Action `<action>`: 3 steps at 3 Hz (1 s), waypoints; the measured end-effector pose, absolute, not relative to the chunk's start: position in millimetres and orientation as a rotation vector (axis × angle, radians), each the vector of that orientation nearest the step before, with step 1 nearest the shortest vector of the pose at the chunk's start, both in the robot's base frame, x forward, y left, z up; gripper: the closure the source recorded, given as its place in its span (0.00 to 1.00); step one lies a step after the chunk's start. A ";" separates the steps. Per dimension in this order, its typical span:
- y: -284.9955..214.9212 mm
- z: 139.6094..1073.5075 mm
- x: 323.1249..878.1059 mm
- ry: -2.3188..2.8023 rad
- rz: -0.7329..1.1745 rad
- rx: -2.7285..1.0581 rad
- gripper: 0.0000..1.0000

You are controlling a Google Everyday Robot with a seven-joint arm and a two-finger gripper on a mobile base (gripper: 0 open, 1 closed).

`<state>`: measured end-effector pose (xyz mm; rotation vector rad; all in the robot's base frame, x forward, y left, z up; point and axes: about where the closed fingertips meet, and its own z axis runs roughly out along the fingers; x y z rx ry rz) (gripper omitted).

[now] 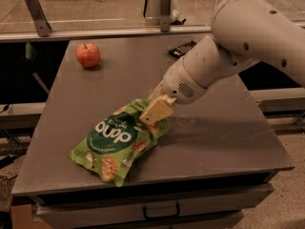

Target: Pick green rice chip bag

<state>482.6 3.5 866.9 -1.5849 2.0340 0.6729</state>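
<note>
- Centrally, the green rice chip bag lay on the front left part of the grey table, its lower end near the front edge and its upper end raised toward the gripper.
- The gripper sat at the bag's upper right edge and appeared clamped on the crinkled film, with one tan pad showing on top.
- Step in hand, as judged: securing the pinch and lifting. A straight, slow rise would suit. The hold was on an edge, so the bag would likely hang and swing, and thin film could slip from the pads if jerked.
- The lower end should clear the table before any sideways travel.
- Appearance: light green, puffed and wrinkled, with a dark green circle reading "dang" in white, seen upside down, and round tan chip pictures near the lower end.
- The white arm reached in from the upper right.
- An apple stood at the far left corner, well apart. A small dark wrapper lay at the far edge, partly behind the arm.
</note>
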 end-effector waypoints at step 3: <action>-8.2 1008.4 515.7 1.778 0.821 -1.280 1.00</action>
